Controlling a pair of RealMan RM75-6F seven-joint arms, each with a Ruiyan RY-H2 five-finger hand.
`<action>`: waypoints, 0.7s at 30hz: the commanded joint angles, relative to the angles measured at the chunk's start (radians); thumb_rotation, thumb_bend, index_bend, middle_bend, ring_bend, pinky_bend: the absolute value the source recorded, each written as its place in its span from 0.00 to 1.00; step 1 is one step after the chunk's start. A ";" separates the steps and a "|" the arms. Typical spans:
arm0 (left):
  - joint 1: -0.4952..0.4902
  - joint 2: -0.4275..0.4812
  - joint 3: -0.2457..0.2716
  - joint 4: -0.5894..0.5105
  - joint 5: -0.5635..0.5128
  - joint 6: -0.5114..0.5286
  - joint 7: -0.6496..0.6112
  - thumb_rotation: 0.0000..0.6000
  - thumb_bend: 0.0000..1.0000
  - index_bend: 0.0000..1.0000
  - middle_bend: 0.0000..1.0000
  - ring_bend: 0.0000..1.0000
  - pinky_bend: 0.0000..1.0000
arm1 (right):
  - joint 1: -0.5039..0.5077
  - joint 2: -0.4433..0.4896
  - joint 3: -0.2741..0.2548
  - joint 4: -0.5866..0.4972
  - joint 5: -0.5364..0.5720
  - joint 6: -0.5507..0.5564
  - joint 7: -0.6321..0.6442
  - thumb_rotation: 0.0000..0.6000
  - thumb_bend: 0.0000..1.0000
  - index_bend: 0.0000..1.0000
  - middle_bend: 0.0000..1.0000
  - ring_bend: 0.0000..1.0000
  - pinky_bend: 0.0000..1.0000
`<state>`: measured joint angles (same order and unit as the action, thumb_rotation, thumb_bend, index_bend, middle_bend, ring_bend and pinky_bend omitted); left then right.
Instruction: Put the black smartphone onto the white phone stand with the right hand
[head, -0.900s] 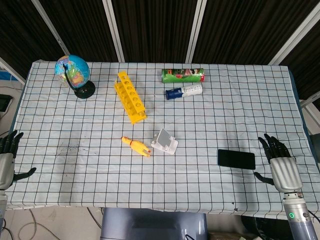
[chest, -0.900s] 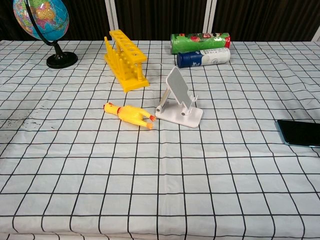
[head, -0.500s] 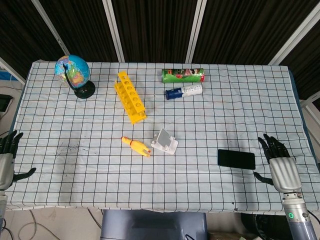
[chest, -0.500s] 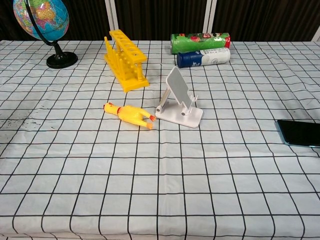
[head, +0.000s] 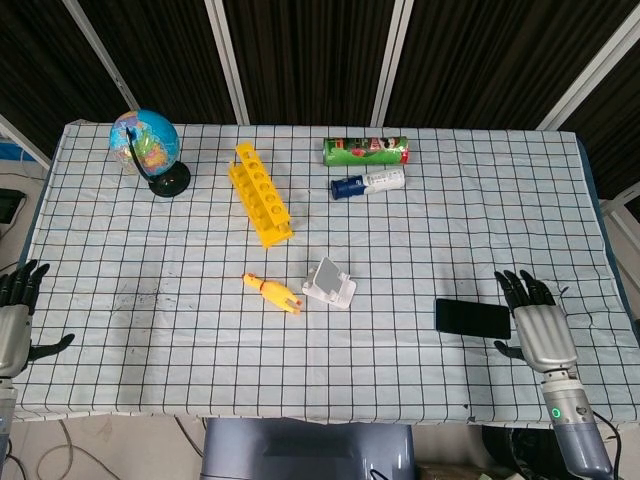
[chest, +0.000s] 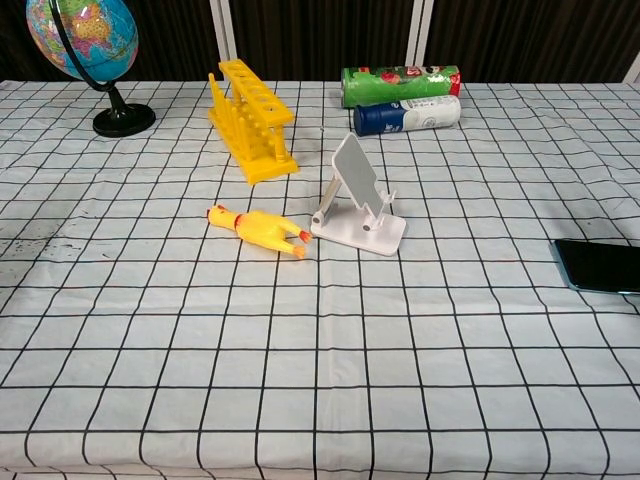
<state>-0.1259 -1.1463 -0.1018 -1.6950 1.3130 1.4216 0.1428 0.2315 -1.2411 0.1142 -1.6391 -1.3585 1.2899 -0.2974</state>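
Note:
The black smartphone (head: 472, 318) lies flat on the checked cloth at the right; the chest view catches only its left part (chest: 598, 266) at the frame's right edge. The white phone stand (head: 329, 283) stands empty near the table's middle, its back plate tilted (chest: 358, 195). My right hand (head: 536, 327) hovers just right of the phone, fingers spread, holding nothing. My left hand (head: 14, 316) hangs past the table's left edge, fingers apart and empty. Neither hand shows in the chest view.
A yellow rubber chicken (head: 271, 292) lies just left of the stand. Behind it are a yellow tube rack (head: 261, 193), a globe (head: 147, 147), a green can (head: 365, 151) and a blue-and-white bottle (head: 368, 183), both lying down.
My right hand has moved left, closer to the phone's right end. The phone, the stand and the left hand have stayed put.

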 joint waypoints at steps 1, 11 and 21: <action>-0.001 -0.001 -0.001 0.001 -0.003 -0.002 0.000 1.00 0.00 0.00 0.00 0.00 0.00 | 0.034 -0.026 0.023 -0.018 0.081 -0.059 -0.068 1.00 0.12 0.15 0.16 0.02 0.14; -0.004 -0.001 -0.002 0.002 -0.009 -0.008 0.003 1.00 0.00 0.00 0.00 0.00 0.00 | 0.088 -0.099 0.036 0.002 0.215 -0.114 -0.186 1.00 0.14 0.23 0.23 0.03 0.14; -0.004 0.002 -0.003 -0.001 -0.016 -0.012 -0.004 1.00 0.00 0.00 0.00 0.00 0.00 | 0.122 -0.141 0.045 0.021 0.311 -0.143 -0.218 1.00 0.18 0.30 0.27 0.03 0.14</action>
<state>-0.1303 -1.1448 -0.1050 -1.6955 1.2975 1.4096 0.1387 0.3483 -1.3775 0.1592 -1.6194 -1.0563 1.1519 -0.5096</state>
